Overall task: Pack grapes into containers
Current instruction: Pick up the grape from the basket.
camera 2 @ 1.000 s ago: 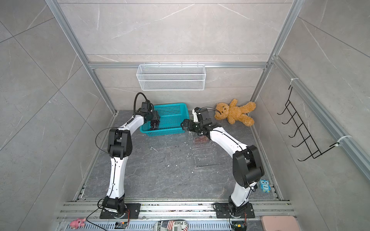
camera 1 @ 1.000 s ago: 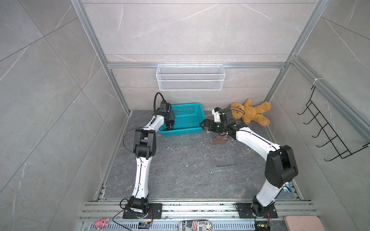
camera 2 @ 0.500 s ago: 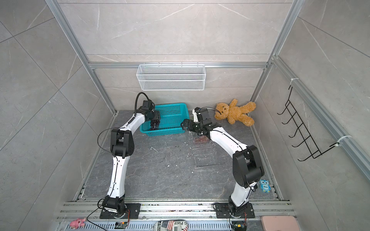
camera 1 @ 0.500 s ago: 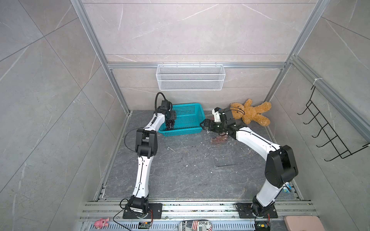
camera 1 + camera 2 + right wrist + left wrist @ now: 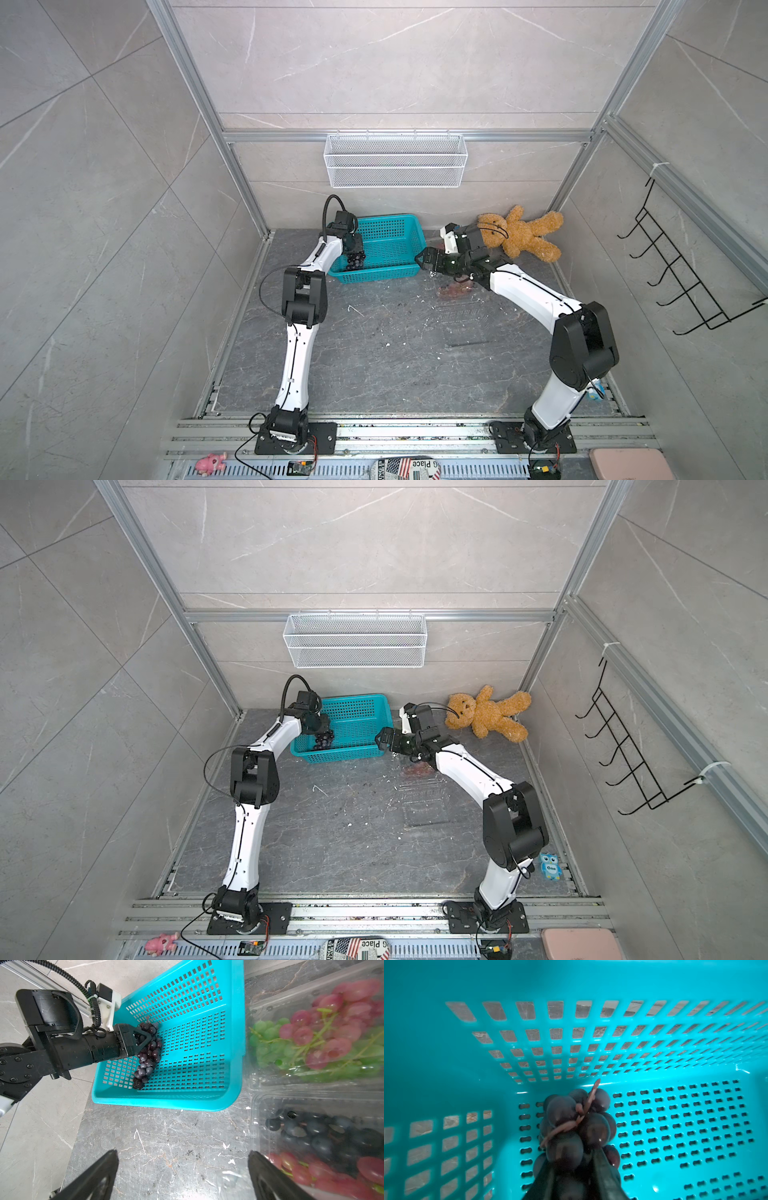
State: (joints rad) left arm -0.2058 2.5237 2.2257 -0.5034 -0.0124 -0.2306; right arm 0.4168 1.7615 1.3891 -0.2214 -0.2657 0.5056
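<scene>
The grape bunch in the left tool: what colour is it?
Dark purple-black; the bunch shows best in the right wrist view.

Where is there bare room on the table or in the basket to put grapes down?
Bare: the table in front of the basket, up to the clear boxes; also the basket floor beside the dark bunch in the left claw. Crowded: the boxes beside the right claw, already holding grapes.

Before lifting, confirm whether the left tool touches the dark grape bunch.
Touching: left wrist view shows the left tool clamped around the dark grape bunch.
</scene>
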